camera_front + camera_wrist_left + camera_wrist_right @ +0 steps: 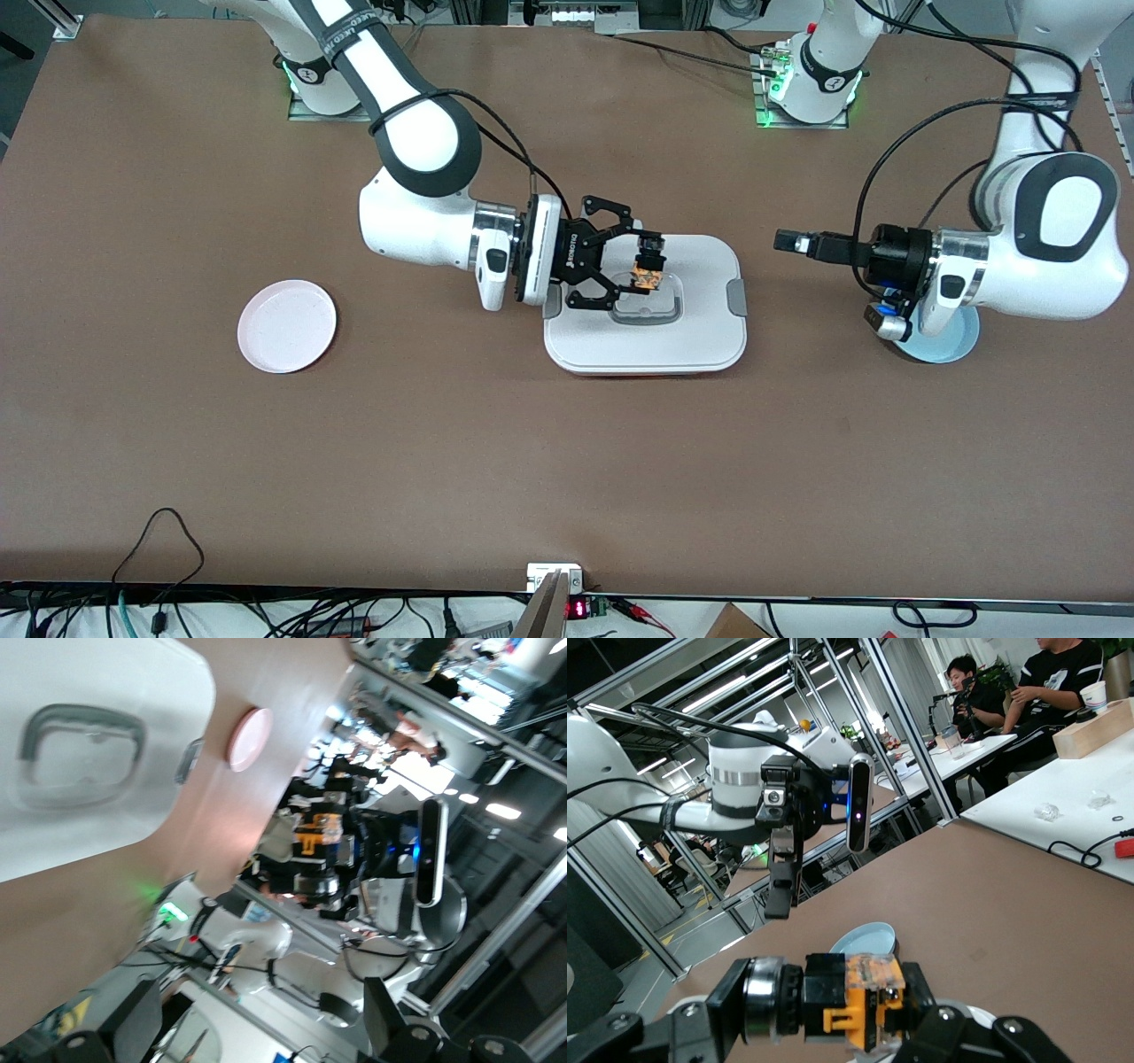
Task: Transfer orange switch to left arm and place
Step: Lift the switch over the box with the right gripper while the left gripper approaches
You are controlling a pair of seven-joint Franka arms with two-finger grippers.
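Note:
My right gripper is shut on the orange switch and holds it in the air over the white lidded box, near its grey handle. In the right wrist view the switch lies crosswise between the fingers, its black cap to one side. My left gripper is open and empty. It hangs over bare table between the box and a blue plate and points at the switch. In the left wrist view the switch shows straight ahead in the right gripper, with the box beside it.
A pink plate lies toward the right arm's end of the table. A blue plate lies under the left arm's wrist. The table's front edge carries cables and a small device.

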